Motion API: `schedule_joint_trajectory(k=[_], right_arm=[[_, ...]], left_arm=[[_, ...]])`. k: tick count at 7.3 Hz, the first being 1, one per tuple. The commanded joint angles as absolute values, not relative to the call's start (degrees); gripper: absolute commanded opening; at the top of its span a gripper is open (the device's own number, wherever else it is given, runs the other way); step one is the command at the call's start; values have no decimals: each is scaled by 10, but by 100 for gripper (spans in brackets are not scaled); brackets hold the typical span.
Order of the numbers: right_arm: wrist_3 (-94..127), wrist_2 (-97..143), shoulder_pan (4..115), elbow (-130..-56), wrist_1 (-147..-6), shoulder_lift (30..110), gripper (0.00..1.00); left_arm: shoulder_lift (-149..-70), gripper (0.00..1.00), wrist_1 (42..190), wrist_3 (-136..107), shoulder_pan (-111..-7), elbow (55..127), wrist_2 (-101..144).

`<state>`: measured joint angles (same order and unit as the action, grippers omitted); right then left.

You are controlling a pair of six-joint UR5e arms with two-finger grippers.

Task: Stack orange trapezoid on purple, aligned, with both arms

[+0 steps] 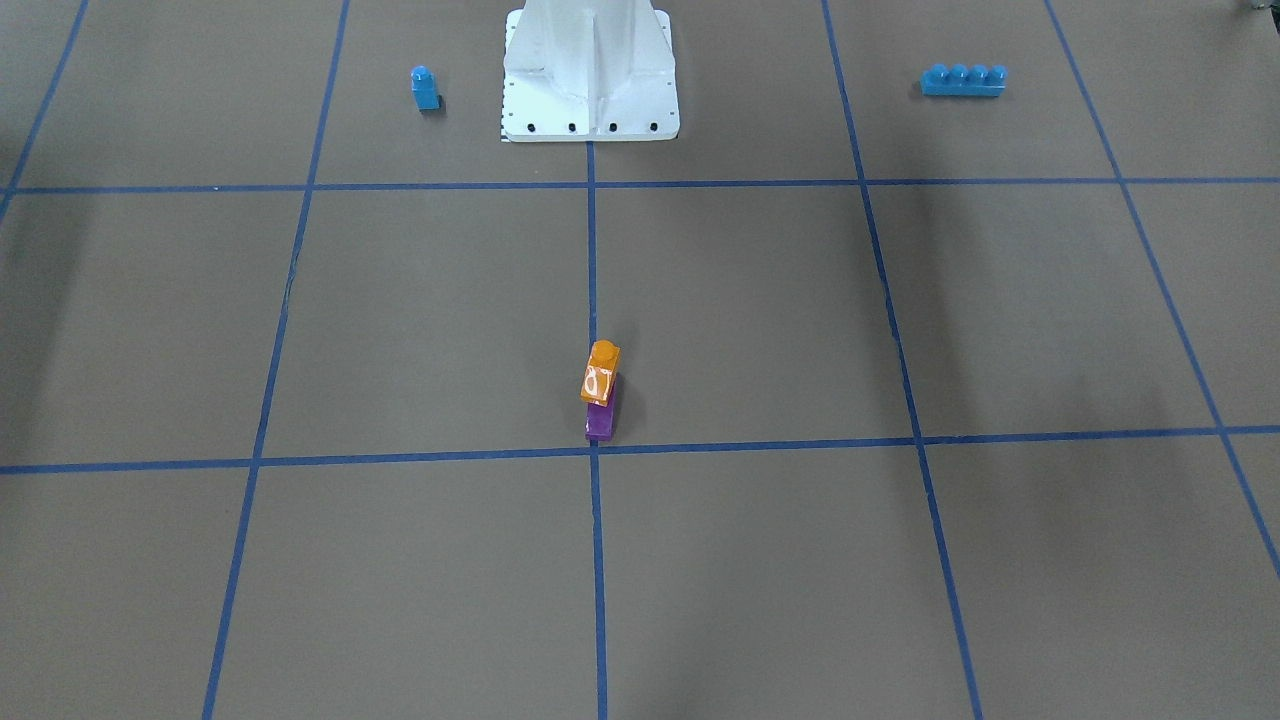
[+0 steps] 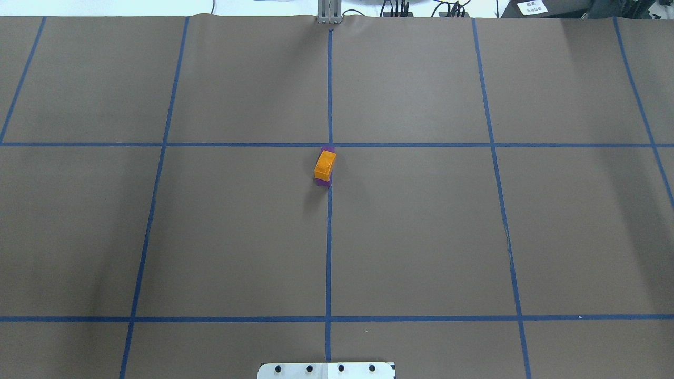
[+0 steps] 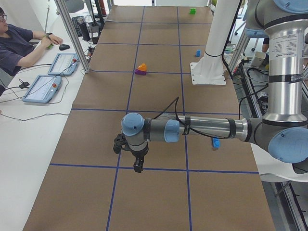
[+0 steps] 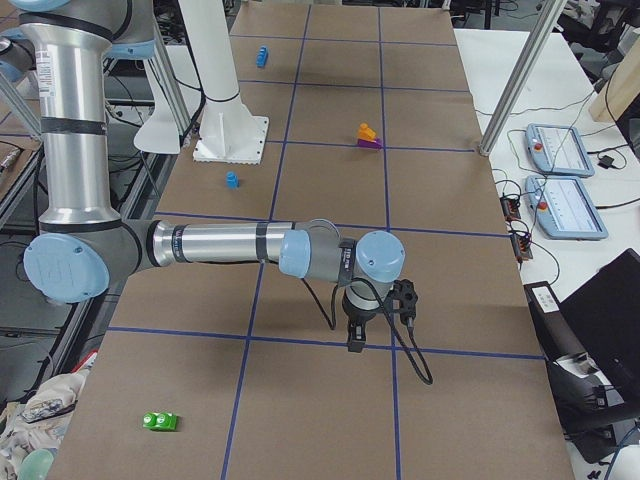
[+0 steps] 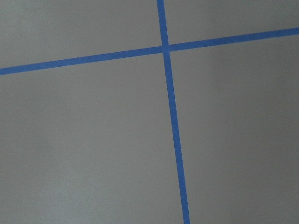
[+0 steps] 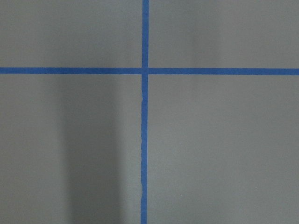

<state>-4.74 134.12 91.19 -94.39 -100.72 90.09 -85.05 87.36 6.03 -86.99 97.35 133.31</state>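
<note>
Near centre frame, on the blue tape line [image 1: 592,250], the orange trapezoid [image 1: 600,374] sits atop the purple [image 1: 600,421]; my left gripper [image 3: 138,166] and right gripper [image 4: 356,341] hang well apart from it, clenched or released I cannot tell.

- My left arm [image 3: 207,127], lower frame: silver tubes, grey joints, light-blue caps, black bands, and a black cable looped along the forearm.
- My right arm [image 4: 215,243]: same finish, with a printed label on the upright tube.
- My left end effector [image 3: 138,165] and right end effector [image 4: 355,338]: black, cabled.
- My pedestal [image 1: 590,70]: white, with four dark screws along its edge.
</note>
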Motion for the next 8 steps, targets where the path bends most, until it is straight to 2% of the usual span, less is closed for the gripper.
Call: schedule_joint_trajectory(k=[1,8], right_arm=[[-47,1341,911,-943,-1007,898,100],[-48,1342,912,-943,-1007,905,100]], left_arm=[[-853,100,874,62,-870,974,1333],[-856,100,872,61,-871,974,1333]])
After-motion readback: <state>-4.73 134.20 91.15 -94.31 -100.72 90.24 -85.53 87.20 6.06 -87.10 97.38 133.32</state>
